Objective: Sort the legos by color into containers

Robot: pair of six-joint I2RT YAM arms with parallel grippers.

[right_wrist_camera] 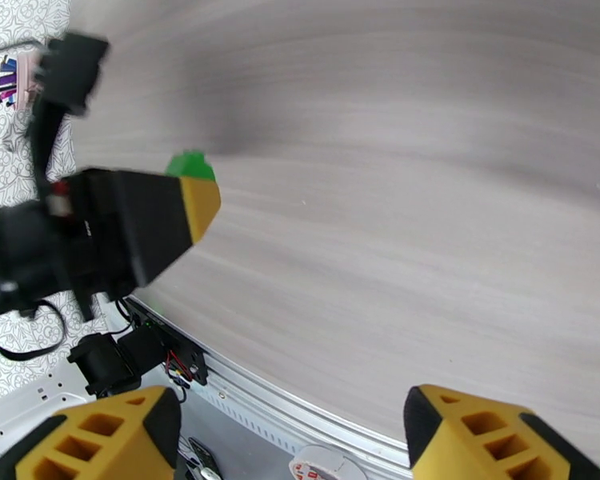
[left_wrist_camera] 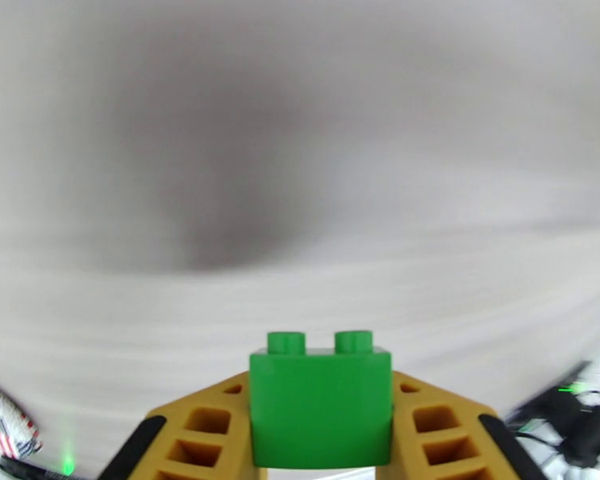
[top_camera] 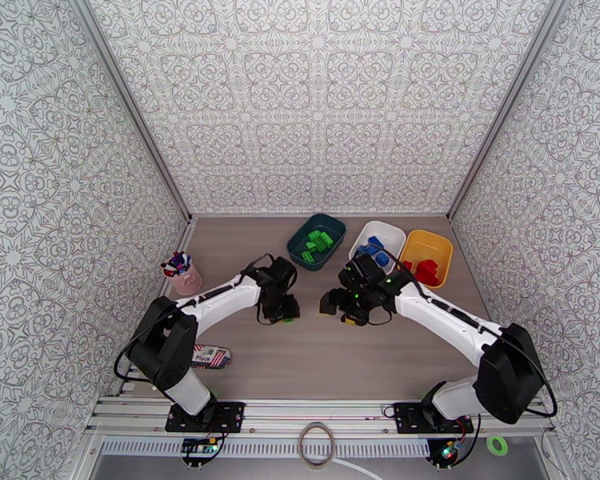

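Left gripper (top_camera: 287, 314) clamping a green lego (left_wrist_camera: 322, 410) at mid-table, right gripper (right_wrist_camera: 292, 423) gaping, gripping nothing, we are reading "Place" on the white pouch (top_camera: 212, 358) by the left base, grey wood-grain table (top_camera: 340, 358) lying bare nearby, patterned walls (top_camera: 316, 98) enclosing us.

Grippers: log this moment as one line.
left gripper: shut on green lego | right gripper: open, empty | teal bin: green legos | white bin: blue legos | yellow bin: red legos
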